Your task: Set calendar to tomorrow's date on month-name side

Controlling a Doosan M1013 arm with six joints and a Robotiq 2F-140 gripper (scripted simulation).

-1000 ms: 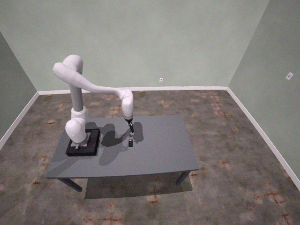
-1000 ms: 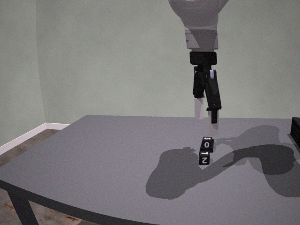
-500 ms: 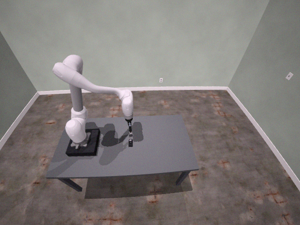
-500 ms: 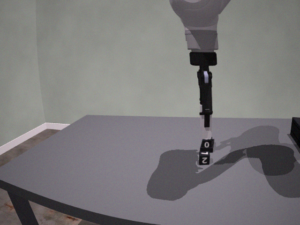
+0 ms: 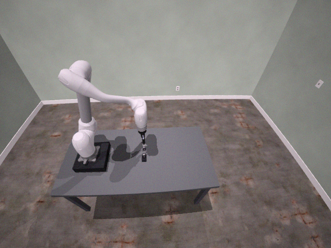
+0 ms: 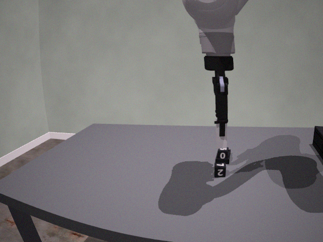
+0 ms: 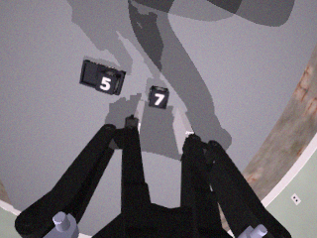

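Two small black cubes with white digits stand close together, the 5 in a small black tray, the 7 on the grey table. One shows 5 on top [image 7: 103, 79] and 0 on its side [image 6: 223, 155]. The other shows 7 on top [image 7: 158, 97] and a 2 on its side [image 6: 220, 170]. In the top view they are a small dark shape [image 5: 144, 157]. My gripper [image 7: 158, 113] [image 6: 222, 137] hangs above them, pointing down, apart from both. Its fingers are narrowed but apart, with nothing between them. The 7 cube lies just beyond the gap in the wrist view.
The arm's black base plate [image 5: 92, 160] sits at the table's left end and shows at the right edge of the exterior view [image 6: 318, 140]. Arm shadows fall around the cubes. The table's front edge [image 6: 78, 224] is well away from them.
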